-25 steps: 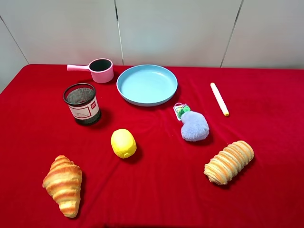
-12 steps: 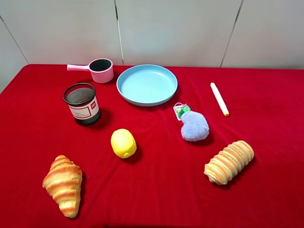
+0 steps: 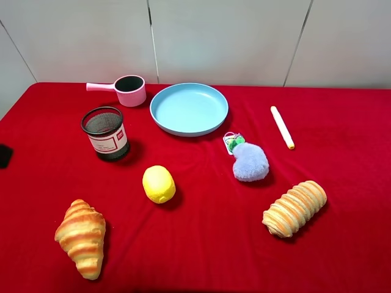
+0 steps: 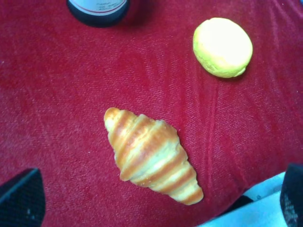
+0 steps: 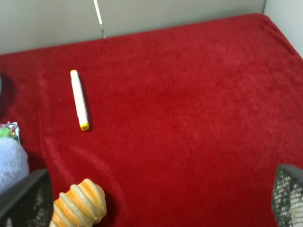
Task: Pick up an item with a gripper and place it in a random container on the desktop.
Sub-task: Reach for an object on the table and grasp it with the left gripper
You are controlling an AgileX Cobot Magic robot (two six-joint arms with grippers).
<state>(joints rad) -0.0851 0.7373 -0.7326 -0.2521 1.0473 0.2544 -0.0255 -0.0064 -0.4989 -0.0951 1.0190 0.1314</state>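
The yellow lemon-shaped item lies on the red desktop, left of centre; it also shows in the left wrist view. The light-blue plate stands empty at the back centre. My left gripper is open and empty, hovering above the near-left croissant, with the lemon farther ahead. Only a black tip of it shows at the left edge of the exterior view. My right gripper is open and empty over the right side of the cloth; it is out of the exterior view.
A black mesh cup and a pink handled cup stand at the back left. A blue pompom, a striped bread roll and a white marker lie to the right. A croissant lies near the front left.
A black part of my left gripper has come into the exterior view at the left edge. The objects on the cloth have not moved.
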